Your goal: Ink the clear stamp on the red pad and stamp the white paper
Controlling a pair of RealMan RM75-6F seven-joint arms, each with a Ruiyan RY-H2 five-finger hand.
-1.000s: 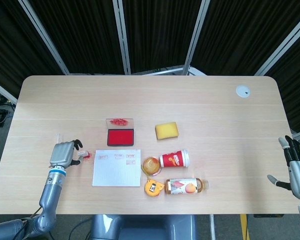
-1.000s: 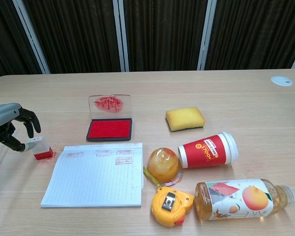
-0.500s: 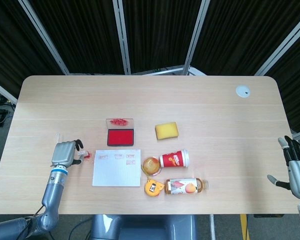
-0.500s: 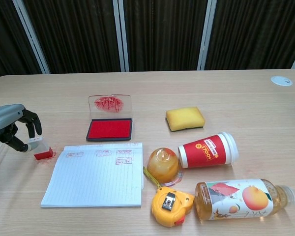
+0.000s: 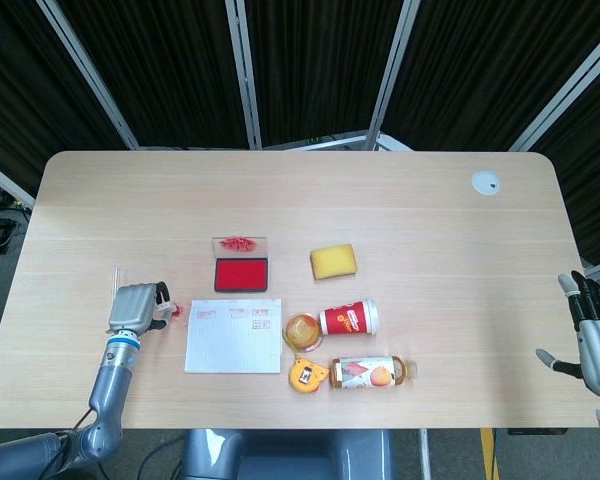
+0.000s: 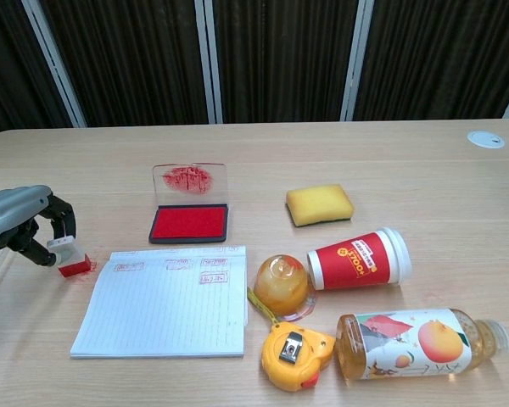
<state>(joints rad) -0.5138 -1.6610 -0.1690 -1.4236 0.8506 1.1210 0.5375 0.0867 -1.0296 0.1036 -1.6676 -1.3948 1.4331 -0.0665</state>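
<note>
The clear stamp [image 6: 69,258] stands with its red-inked base on the table, just left of the white paper [image 6: 165,300]; in the head view the stamp [image 5: 170,313] is a small speck. My left hand [image 6: 24,222] [image 5: 136,304] reaches in from the left and pinches the stamp's clear top between thumb and curled fingers [image 6: 65,229]. The paper [image 5: 234,335] carries three red prints along its top edge. The red pad [image 6: 189,222] [image 5: 241,273] lies open behind the paper, its smeared lid upright. My right hand [image 5: 594,338] hangs off the table's right edge, fingers spread, holding nothing.
Right of the paper lie an orange dome-shaped object [image 6: 282,283], a yellow tape measure [image 6: 295,354], a red paper cup on its side [image 6: 360,259] and a juice bottle on its side [image 6: 416,341]. A yellow sponge [image 6: 320,204] sits behind them. A white disc [image 6: 485,138] is set in the far right corner.
My left hand has sunk lower and edged right toward the stamp, and its fingers have curled down onto the stamp's top. The stamp stays in place. The right hand is still.
</note>
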